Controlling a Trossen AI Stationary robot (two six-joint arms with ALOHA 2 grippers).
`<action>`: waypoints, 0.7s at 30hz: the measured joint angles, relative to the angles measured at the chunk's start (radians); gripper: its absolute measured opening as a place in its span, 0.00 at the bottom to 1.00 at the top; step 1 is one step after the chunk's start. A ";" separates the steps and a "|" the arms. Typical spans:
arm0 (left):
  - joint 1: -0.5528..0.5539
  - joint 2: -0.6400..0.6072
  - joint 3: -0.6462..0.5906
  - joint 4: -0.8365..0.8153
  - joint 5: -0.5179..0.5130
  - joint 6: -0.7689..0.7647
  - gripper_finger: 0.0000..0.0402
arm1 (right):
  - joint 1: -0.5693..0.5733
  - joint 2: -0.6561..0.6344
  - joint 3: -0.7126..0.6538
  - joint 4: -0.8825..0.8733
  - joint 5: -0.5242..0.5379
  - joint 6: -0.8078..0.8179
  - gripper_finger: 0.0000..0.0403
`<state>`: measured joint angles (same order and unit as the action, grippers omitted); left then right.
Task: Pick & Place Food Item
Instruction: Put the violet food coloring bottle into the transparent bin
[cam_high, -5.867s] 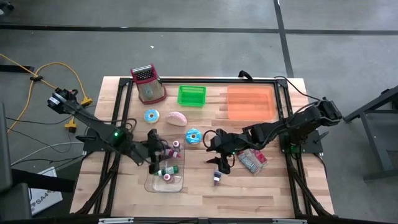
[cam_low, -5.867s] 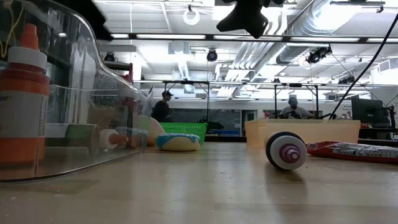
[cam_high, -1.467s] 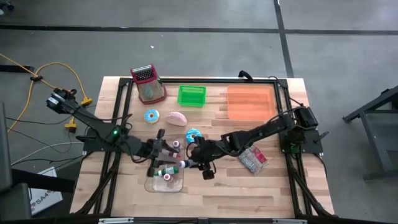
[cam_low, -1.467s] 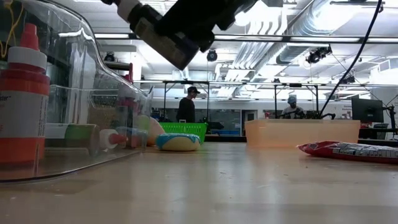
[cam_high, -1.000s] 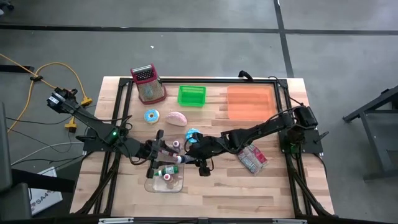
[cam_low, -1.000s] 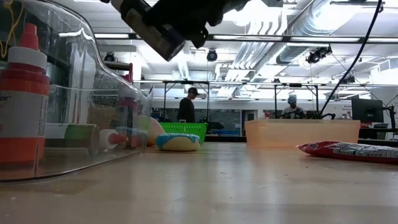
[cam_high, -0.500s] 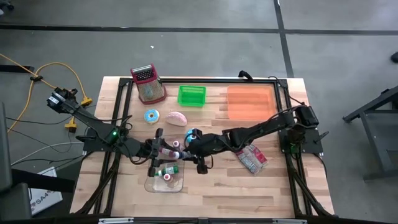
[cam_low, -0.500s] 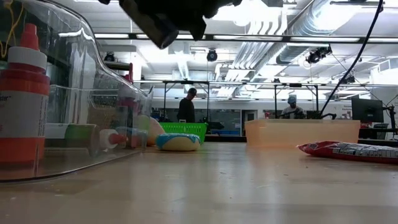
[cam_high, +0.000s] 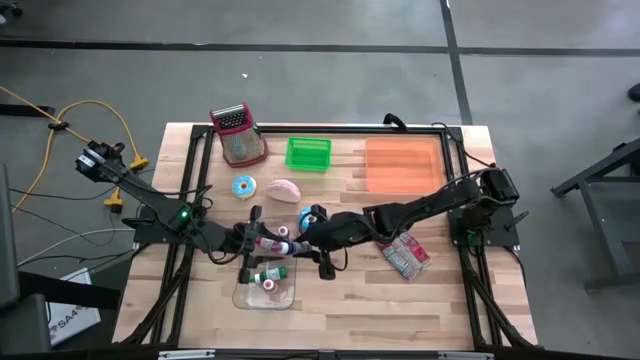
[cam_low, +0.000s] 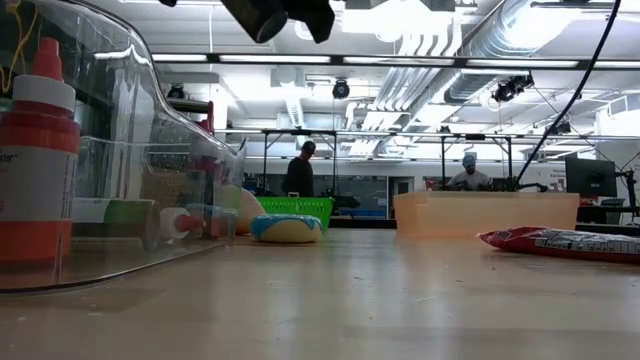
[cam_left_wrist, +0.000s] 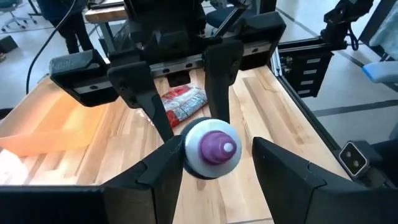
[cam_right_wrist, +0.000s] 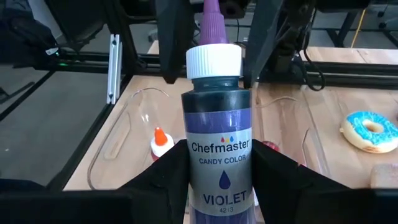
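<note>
A violet candy-colour bottle (cam_right_wrist: 217, 124) with a white cap and purple nozzle lies level in the air over the table's middle. My right gripper (cam_right_wrist: 217, 171) is shut on it, seen in the high view as my right gripper (cam_high: 303, 240). The cap (cam_left_wrist: 211, 149) points at my left gripper (cam_left_wrist: 214, 165), which is open. Its fingers stand on either side of the cap, and a gap shows on one side. In the high view my left gripper (cam_high: 262, 240) hovers above a clear tray (cam_high: 262, 292). My right gripper pinches the bottle's labelled body (cam_right_wrist: 217, 158) between its two fingers (cam_right_wrist: 169, 168), toward the bottom end. The fingers come level from the table's right and lie along the bottle. The bottle is lifted clear of the table, its cap toward the table's left.
The clear tray holds an orange-capped bottle (cam_low: 35, 170) and a green one (cam_high: 270, 272). Two blue doughnuts (cam_high: 244, 186) (cam_high: 312, 215), a pink item (cam_high: 285, 190), a green basket (cam_high: 308, 153), an orange tray (cam_high: 402, 165), a red grater box (cam_high: 237, 135) and a snack packet (cam_high: 405, 255) lie around.
My right gripper has risen with the violet bottle and moved toward the table's left, bringing the cap end closer to my left gripper. In the low view it has climbed almost out of the top of the picture.
</note>
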<state>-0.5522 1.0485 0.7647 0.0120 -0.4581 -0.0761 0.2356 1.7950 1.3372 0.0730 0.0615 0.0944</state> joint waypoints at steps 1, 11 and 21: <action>0.000 0.000 0.000 -0.002 -0.009 0.000 0.46 | 0.000 0.000 0.000 0.000 0.004 0.004 0.35; 0.000 0.000 0.000 -0.004 -0.032 0.002 0.46 | 0.000 0.000 0.000 0.007 0.008 0.010 0.35; 0.000 0.000 0.000 -0.004 -0.035 0.002 0.31 | 0.000 0.000 0.000 0.007 0.007 0.012 0.35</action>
<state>-0.5522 1.0489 0.7647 0.0082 -0.4934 -0.0736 0.2356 1.7954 1.3369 0.0795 0.0685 0.1061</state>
